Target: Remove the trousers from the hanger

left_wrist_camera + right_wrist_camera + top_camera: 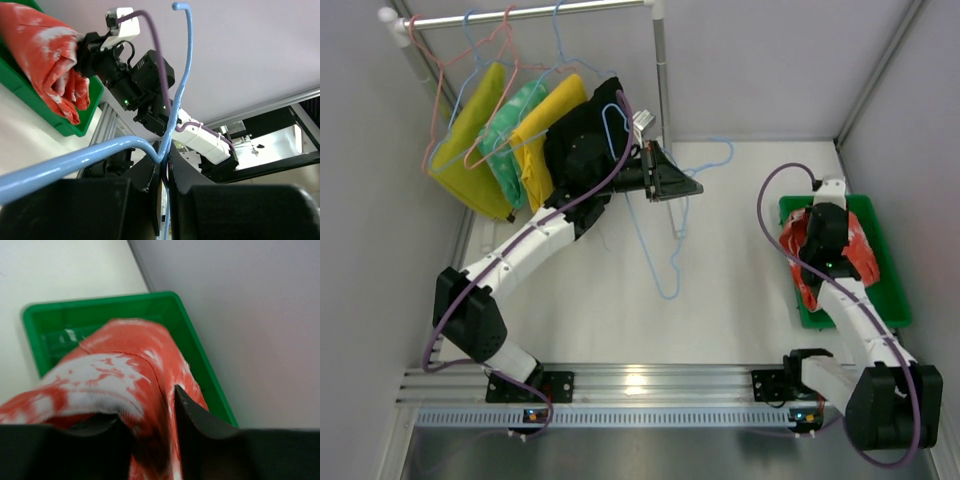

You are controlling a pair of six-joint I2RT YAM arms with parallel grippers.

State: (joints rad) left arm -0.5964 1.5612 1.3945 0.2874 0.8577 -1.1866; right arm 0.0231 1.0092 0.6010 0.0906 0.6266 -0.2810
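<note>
From above, the left gripper (678, 183) is seen closed on the thin wire of a blue hanger (665, 294), whose frame is spread out from the fingers toward the arm bases. The black trousers (582, 150) are found just behind this gripper, partly beneath its wrist and forearm. Their long axis is slanted from the rail (520, 12) down toward the arm's elbow. Whether they are hung on the blue wire cannot be told. Well apart from that gripper, the right gripper (817, 228) is lowered over a green tray (885, 290). The red-orange trousers (860, 255) are bunched in the tray under and on both sides of it, about as wide as long from this height. In the left wrist view, the blue wire is seen pinched between the two dark fingers (65, 210). One branch rises straight ahead to a hook and another bends off to the left. Far ahead and to the left, the red-orange trousers are seen as a thick roll in the tray, with the right gripper's tip set against its side. In the right wrist view, a fold of the red-orange cloth is seen lying between the fingers (200, 435), which stand a little apart. Whether the fold is pinched or lying loose cannot be told. From the fingers the cloth arches up as a rounded ridge and bends off to the left.
</note>
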